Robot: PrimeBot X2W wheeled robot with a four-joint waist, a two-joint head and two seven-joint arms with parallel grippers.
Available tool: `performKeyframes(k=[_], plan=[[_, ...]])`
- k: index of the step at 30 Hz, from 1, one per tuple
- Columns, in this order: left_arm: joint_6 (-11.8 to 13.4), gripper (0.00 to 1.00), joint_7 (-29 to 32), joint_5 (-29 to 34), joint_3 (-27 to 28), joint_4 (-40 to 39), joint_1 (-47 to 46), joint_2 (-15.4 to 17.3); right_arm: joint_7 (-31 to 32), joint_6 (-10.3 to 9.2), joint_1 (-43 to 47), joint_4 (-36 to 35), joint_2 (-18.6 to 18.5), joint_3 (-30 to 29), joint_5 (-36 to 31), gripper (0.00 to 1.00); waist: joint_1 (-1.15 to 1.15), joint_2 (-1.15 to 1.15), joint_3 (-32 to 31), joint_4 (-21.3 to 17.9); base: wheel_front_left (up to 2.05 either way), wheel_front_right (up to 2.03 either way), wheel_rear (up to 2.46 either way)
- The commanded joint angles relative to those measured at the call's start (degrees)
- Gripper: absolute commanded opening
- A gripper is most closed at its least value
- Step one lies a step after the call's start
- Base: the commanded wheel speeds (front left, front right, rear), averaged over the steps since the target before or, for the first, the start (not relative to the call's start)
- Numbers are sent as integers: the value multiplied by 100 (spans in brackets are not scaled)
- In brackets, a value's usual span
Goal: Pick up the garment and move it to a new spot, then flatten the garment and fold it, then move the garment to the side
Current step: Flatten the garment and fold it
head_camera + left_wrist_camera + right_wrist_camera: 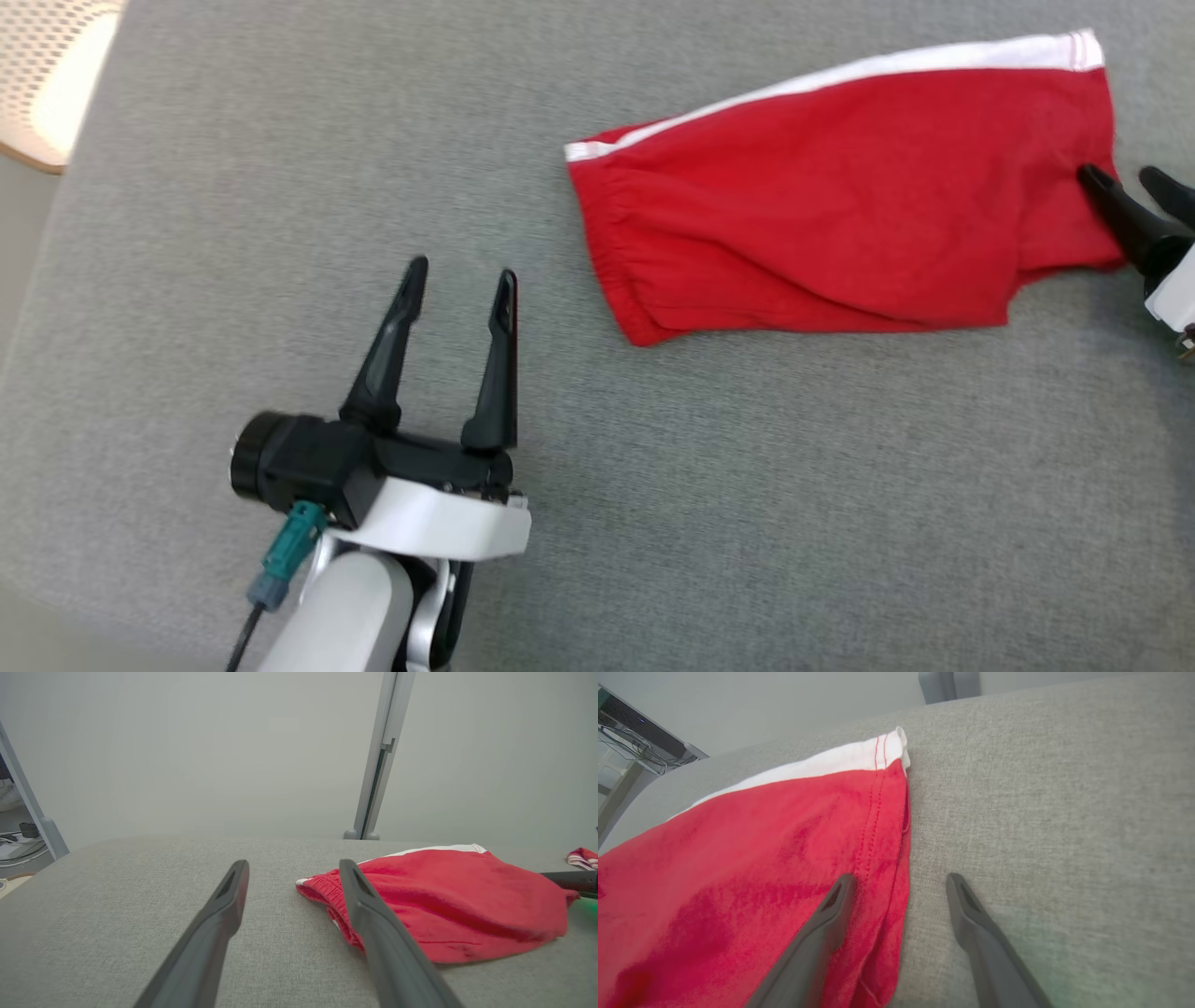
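Observation:
The garment (840, 201) is a pair of red shorts with a white side stripe, lying folded on the grey table (280, 187) at the upper right. My left gripper (462, 271) stands open over bare cloth to the garment's left, holding nothing. At the right edge my right gripper (1120, 177) is open at the garment's leg hem. In the right wrist view one finger lies over the red hem (878, 826) and the other over the table; the gripper (901, 882) holds nothing. The left wrist view shows the garment (448, 905) ahead and to the right of my left gripper (294, 868).
A pale perforated object (47, 75) sits past the table's far left corner. A grey post (378, 756) rises behind the table. Another red and white bit of cloth (581, 857) lies at the far right. Wide grey table surface stretches in front of the garment.

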Motion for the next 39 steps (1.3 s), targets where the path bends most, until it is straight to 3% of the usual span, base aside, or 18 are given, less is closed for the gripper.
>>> performKeyframes(k=[1,2,4,5,13,24,28,32,39], plan=[[-58,100,-23,100,87,-32,117,-51,174,-5,149,208,180,183,-47,81,0,0,-163,196,0,0,0],[-112,100,-24,174,130,-45,205,-123,223,-3,184,301,261,227,-40,55,0,0,-201,239,0,0,0],[-210,100,-24,288,188,-56,356,-216,286,-2,246,433,386,302,1,27,0,0,-276,302,0,0,0],[-250,100,-24,334,221,-54,407,-254,302,-2,275,477,414,340,2,0,0,0,-310,320,0,0,0],[-423,100,-24,578,491,-57,616,-347,-120,-5,257,641,223,445,-206,0,0,0,-536,195,0,0,0],[-652,100,-24,772,745,-19,792,-368,-275,-9,401,240,-1078,380,-531,0,0,0,-705,-293,0,0,0],[-684,100,-24,803,766,8,766,-369,-142,-5,211,16,-1336,330,-816,0,0,0,-706,-390,0,0,0],[-690,100,-24,797,747,67,739,-369,-12,-5,11,-312,-1227,290,-1207,0,0,0,-755,-437,0,0,0],[-678,100,-24,776,736,168,825,-371,364,-5,-139,-1044,-671,274,-1985,0,0,0,-974,-397,0,0,0]])
